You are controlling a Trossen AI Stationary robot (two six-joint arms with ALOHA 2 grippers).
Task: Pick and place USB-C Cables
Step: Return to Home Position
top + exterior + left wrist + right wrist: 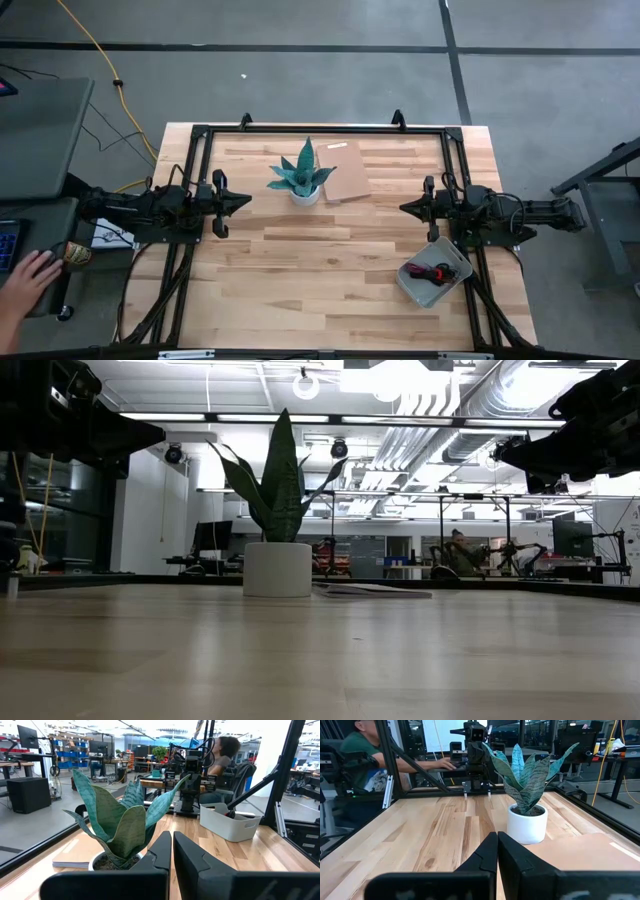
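The USB-C cables (437, 271) lie as a dark and red-pink tangle inside a grey tray (412, 283) at the table's near right. In the left wrist view a bit of them (229, 812) shows over the tray's rim (235, 827). My left gripper (246, 201) hovers shut at the table's left side and points level toward the middle; its fingers (162, 852) meet with nothing between them. My right gripper (404, 208) hovers shut at the right side, just beyond the tray, facing the left one. Its fingers (487, 852) are also closed on nothing.
A potted plant in a white pot (303, 180) stands between the two grippers, with a flat brown pad (343, 170) to its right. A black frame (320, 130) runs round the table. A person's hand (30, 275) rests at a desk off the table's left.
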